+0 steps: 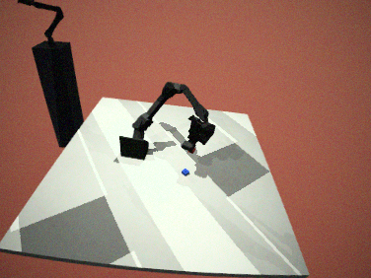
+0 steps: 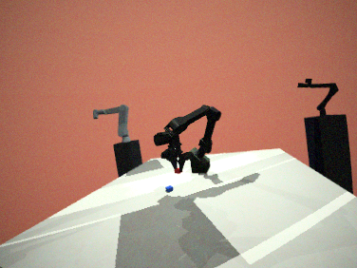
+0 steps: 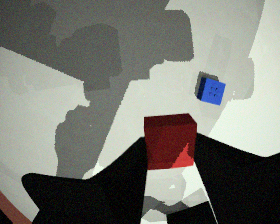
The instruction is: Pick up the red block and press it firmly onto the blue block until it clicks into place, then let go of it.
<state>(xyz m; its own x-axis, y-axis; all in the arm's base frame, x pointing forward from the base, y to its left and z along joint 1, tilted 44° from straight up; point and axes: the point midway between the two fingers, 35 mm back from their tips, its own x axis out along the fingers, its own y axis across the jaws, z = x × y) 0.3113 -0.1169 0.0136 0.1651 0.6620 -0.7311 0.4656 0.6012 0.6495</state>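
A dark pillar point(image 1: 58, 94) point(image 2: 328, 147) carrying a black arm point(image 1: 60, 15) point(image 2: 336, 89) and another dark pillar point(image 2: 128, 158) carrying a grey arm point(image 2: 123, 119) stand beyond opposite edges of the worktop point(image 1: 163, 217) point(image 2: 85, 233).
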